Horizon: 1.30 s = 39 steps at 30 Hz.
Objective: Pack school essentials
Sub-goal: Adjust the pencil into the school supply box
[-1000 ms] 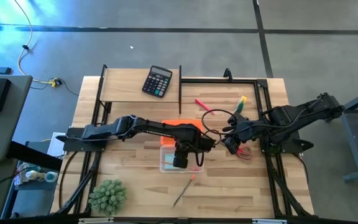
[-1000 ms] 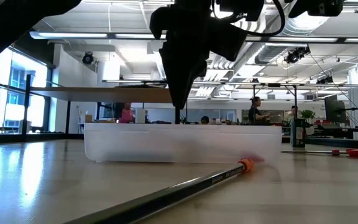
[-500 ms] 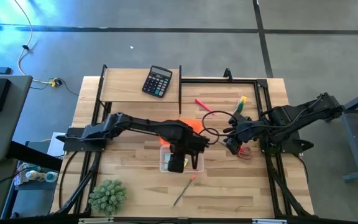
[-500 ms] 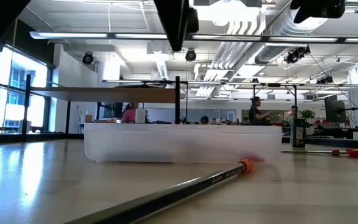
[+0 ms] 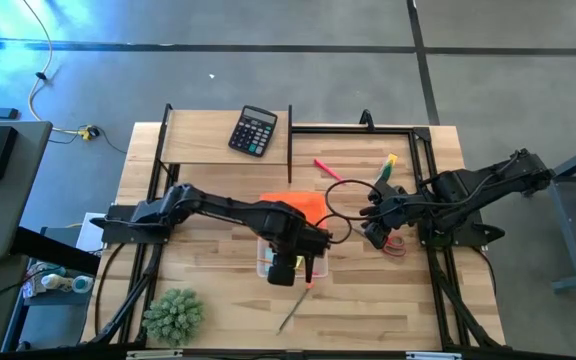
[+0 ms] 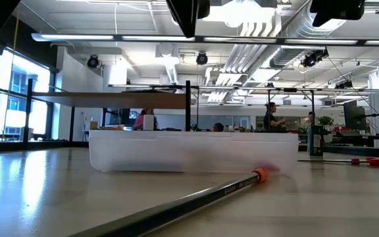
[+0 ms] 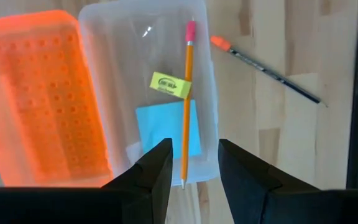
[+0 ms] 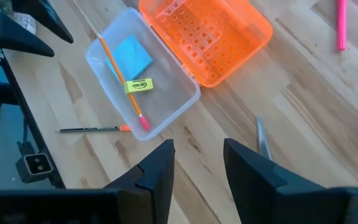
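- My left hand (image 7: 191,168) hovers over the clear plastic box (image 7: 104,25), fingers slightly parted, empty.
- Inside: yellow pencil (image 7: 186,106), blue note pad (image 7: 160,127), eraser (image 7: 169,84).
- Dark pencil (image 5: 294,308) on the counter (image 5: 368,310) at 6 o'clock of the box: light, stiff, rolls; pinch mid-shaft.
- Right hand (image 8: 197,168) waits at 3 o'clock, parted, empty.

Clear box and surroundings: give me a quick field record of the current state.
box: clear box, orange lid open beside it
inside: yellow pencil, blue note pad, yellow-green eraser
outside: dark pencil on table beside box; pink pen farther off
left claw: open, empty, above box
right claw: open, empty, off to the side
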### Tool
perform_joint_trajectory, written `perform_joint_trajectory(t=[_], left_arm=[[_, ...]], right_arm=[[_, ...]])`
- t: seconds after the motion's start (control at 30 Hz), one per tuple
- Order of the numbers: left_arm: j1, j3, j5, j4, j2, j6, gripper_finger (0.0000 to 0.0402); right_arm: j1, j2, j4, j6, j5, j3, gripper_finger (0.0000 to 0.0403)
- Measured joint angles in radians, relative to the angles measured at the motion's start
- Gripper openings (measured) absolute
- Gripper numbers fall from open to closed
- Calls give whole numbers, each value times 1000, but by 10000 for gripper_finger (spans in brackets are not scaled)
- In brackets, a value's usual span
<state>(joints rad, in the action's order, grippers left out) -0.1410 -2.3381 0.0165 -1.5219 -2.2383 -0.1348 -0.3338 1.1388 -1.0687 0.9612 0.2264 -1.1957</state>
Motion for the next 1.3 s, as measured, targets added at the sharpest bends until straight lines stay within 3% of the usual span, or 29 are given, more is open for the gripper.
perform_joint_trajectory(t=[0.77, 1.03, 1.23, 1.3], left_arm=[[-154, 3, -181, -49, 11, -189, 83], [-205, 13, -302, -46, 59, -213, 67], [-223, 349, -328, -35, 250, -315, 51], [-229, 476, -330, 44, 339, -339, 46]], right_arm=[[0, 0, 0, -17, 9, 0, 129], [0, 0, 4, -10, 26, 0, 129], [0, 0, 9, 11, 40, 0, 129], [0, 0, 11, 26, 45, 0, 129]])
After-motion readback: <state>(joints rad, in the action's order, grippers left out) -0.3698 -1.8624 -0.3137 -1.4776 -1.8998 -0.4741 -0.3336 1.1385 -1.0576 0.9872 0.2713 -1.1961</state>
